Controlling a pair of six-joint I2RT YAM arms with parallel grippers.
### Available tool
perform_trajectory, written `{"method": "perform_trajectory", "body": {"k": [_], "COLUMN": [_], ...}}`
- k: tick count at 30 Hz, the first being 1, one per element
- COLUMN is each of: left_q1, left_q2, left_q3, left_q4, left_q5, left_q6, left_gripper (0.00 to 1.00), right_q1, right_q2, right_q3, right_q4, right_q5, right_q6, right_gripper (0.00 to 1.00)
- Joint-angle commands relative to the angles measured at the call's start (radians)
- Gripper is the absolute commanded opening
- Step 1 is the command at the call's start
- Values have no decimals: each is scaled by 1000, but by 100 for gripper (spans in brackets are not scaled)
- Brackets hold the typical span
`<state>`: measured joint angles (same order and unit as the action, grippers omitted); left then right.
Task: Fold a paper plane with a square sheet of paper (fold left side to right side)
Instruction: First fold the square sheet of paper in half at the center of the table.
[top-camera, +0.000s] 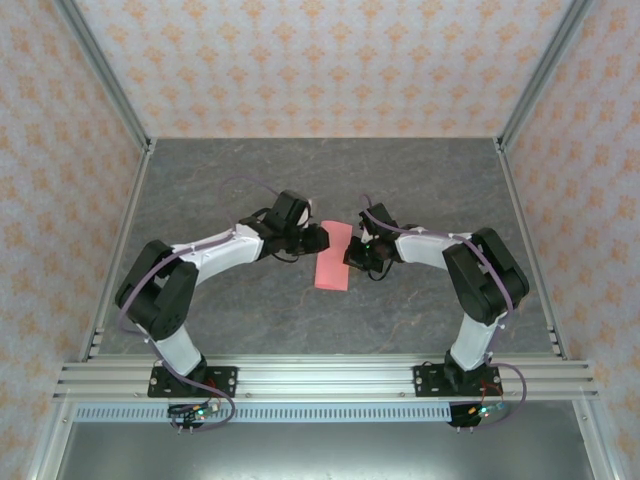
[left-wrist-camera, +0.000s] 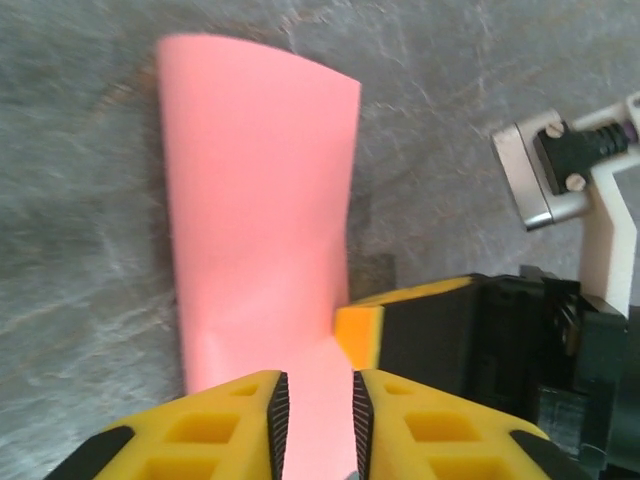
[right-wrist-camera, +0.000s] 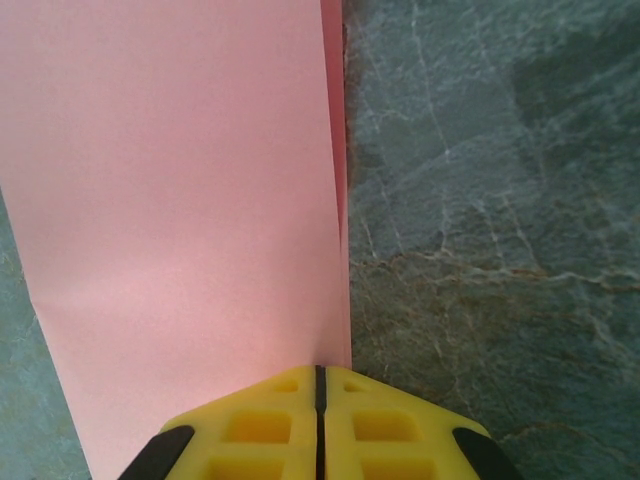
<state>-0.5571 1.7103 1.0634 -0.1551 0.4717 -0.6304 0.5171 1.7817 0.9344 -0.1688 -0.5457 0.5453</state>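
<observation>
Seen from above, the table (top-camera: 330, 175) is free from 10 to 2 o'clock as far as the back wall (top-camera: 330, 60), and a gripper could also pass through the strip at 6 o'clock between the two arm bases. The middle is crowded, because the left gripper (top-camera: 318, 237) and the right gripper (top-camera: 355, 250) stand just beside each other at the square sheet of paper (top-camera: 332, 262). The left arm (top-camera: 215, 250) bars 8 o'clock, the right arm (top-camera: 480, 270) bars 4 o'clock, and slanted frame posts (top-camera: 105, 70) close both far corners.
</observation>
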Motion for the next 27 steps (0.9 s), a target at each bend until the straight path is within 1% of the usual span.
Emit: {"method": "perform_trajectory", "body": {"k": [1,6,14,17,22,27], "left_q1": [-13,-13,-11,-6,21,72], "left_q2": [65,146,180,171,133,66], "left_q3": [12,24,1,-25,-75,-123], "left_q4": [47,43,-38,-45,-40,-40], "left_q5": [84,58,-41,-55,-48,-22], "left_q6": [-10,-8,35,49,61,77], "left_gripper": [25,24,23,23,23,24], "right_q1": [8,8,8,8,8,8], "right_q2": [60,64,78,84,97,100], "right_q3": [-17,-13,-5,-5,-5,-6], "right_q4": [-125,-130,-169,-182,-190,-190], "right_q5": [81,81,103,110,115,114], "right_q6": [-19,-20,-45,-54,-63,-65], "right_gripper": [8,8,8,8,8,8]}}
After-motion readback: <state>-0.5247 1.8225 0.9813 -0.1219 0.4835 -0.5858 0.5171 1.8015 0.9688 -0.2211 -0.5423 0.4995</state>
